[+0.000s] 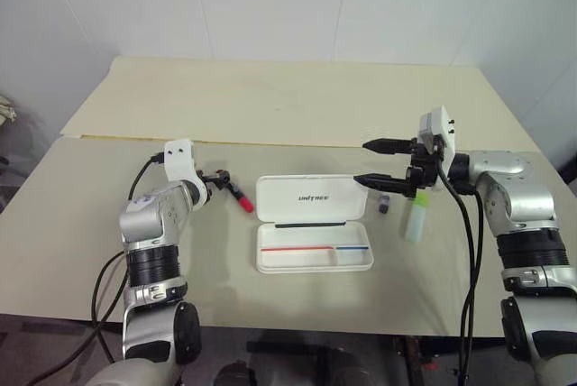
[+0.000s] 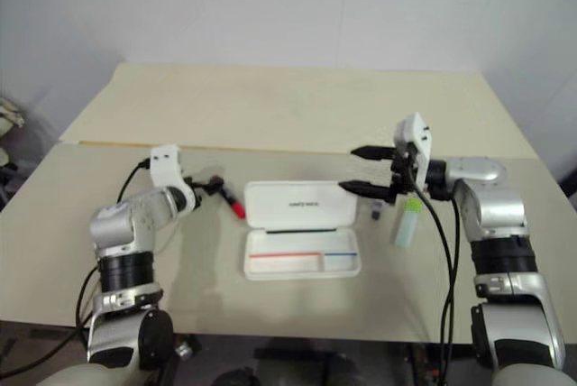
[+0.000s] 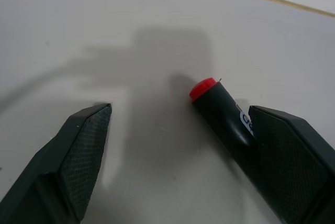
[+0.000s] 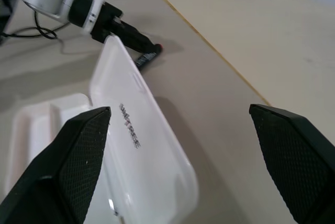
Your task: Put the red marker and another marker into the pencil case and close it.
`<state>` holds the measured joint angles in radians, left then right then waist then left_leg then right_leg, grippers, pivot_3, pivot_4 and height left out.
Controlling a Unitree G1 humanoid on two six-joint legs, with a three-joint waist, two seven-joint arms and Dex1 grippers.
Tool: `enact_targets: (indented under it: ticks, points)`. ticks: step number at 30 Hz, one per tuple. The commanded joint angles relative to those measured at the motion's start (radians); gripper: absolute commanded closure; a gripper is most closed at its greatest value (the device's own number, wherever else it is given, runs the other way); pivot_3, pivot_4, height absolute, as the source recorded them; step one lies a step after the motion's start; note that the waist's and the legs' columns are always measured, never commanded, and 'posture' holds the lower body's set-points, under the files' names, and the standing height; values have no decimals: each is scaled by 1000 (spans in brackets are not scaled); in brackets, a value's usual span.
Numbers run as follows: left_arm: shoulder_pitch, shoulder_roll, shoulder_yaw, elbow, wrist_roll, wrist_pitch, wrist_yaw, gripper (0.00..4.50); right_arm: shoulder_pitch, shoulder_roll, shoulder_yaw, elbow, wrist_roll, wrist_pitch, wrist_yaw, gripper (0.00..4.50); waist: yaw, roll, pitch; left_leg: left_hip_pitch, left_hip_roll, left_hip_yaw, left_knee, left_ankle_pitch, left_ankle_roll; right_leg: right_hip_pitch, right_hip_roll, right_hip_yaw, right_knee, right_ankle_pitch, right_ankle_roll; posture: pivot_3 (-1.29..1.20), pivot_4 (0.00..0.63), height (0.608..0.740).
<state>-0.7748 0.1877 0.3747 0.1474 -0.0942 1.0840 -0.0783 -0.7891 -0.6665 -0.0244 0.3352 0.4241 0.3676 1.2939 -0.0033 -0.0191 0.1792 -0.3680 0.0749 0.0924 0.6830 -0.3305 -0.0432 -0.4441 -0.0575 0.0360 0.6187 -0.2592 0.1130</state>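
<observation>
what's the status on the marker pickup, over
Both grippers open, empty. Left gripper at the red marker on the table, not gripped. Right gripper above the open pencil case; green marker outside it. Nothing in the way.

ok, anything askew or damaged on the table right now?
Nothing stands out. The pencil case lies open and flat, tray empty. The red marker lies on the table to its left, at the open left tool. The green marker and a small dark object lie to its right.
</observation>
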Motion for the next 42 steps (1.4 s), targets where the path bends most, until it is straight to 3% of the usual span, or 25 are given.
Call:
enact_targets:
  ticks: [1,4,20,34,38,42]
  points:
    - [-30,19,-18,70,-8,-43,14,35,8,-28,-62,-90,87,89,13,0,2,0,0,0,0,0,0,0,0,0,0,0,0,0,0,0,150,740]
    - [-56,22,-30,128,-8,-70,22,35,26,-37,-101,-152,156,181,-2,0,3,0,0,0,-1,0,0,0,0,0,0,0,0,0,0,0,150,740]
    - [-164,6,-58,367,-17,-112,78,35,113,-47,-99,-208,115,112,-90,0,6,-1,-1,0,-6,-2,0,4,7,1,-5,0,-3,6,1,0,150,740]
    - [-153,4,-118,332,-26,-70,46,35,96,-38,-84,-180,86,86,-101,0,6,-1,-1,-1,-6,-2,0,5,7,1,-5,0,-7,9,2,0,150,740]
    - [-146,13,-124,345,-23,-79,44,928,85,-30,-79,-171,77,79,-106,0,7,-1,-1,-2,-6,-2,0,5,7,1,-5,0,-8,10,3,0,150,740]
    - [-142,18,-124,345,-26,-92,40,2151,74,-25,-74,-162,69,72,-111,0,14,-1,-1,-2,-6,-1,-1,5,7,1,-5,0,-10,10,3,0,150,740]
